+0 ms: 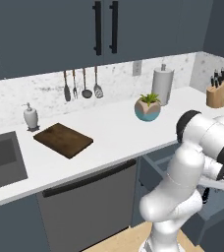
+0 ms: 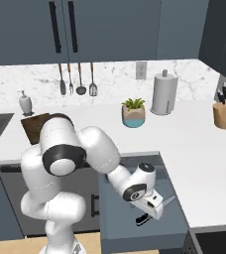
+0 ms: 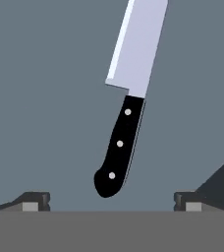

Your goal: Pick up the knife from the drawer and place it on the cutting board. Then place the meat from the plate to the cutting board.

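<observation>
Gripper (image 3: 111, 203) wide open, empty, hovering over knife (image 3: 126, 108) in drawer (image 2: 169, 173), not touching; blade tip cut off at frame top

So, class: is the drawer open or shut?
Open. The drawer stands pulled out beneath the counter, and the knife lies flat inside it, between the spread fingers.

The knife (image 3: 125, 123) lies flat in the open drawer (image 2: 170, 225), its blade toward 12 o'clock in the hand view, its handle end between the two fingers (image 3: 34, 202); on the tabletop (image 1: 119, 133), the cutting board (image 1: 63, 140) sits at 9 o'clock of the potted plant (image 1: 148, 108); the paper towel roll (image 1: 162, 86) stands at 1 o'clock of the plant; the knife block (image 1: 216, 91) stands well off at its 3 o'clock.
</observation>
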Controlling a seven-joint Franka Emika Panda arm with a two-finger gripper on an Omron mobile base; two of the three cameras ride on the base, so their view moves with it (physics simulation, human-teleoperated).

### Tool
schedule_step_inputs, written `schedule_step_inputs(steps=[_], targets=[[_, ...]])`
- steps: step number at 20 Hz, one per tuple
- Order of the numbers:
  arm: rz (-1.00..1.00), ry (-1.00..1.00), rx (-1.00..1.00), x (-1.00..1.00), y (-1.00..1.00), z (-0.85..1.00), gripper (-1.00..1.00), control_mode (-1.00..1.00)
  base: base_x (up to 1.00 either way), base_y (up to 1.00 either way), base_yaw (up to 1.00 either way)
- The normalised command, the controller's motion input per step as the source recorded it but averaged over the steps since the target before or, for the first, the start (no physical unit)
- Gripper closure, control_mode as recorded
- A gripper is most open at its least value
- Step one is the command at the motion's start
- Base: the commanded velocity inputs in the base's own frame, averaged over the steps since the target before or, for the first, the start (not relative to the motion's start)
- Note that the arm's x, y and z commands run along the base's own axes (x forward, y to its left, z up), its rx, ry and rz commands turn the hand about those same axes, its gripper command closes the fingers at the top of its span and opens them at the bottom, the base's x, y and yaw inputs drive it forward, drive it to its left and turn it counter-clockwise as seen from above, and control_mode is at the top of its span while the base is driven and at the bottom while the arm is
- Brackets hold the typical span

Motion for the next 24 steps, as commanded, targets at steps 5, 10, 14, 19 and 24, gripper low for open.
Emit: schedule_step_inputs(steps=[5, 10, 14, 19, 24], targets=[[-0.11, -0.05, -0.02, 0.03, 0.0, -0.75, -1.0, -1.0, 0.0, 0.0, 0.0], [-0.1, -0.01, 0.0, 0.09, -0.24, -0.22, -1.0, -1.0, 0.0, 0.0, 0.0], [-0.1, 0.0, 0.0, 0.41, -0.53, 0.09, -1.0, -1.0, 0.0, 0.0, 0.0], [-0.07, -0.04, 0.03, 0.07, -0.41, 0.65, -1.0, -1.0, 0.0, 0.0, 0.0], [-0.02, -0.05, 0.1, -0.18, -0.02, 1.0, -1.0, -1.0, 0.0, 0.0, 0.0]])
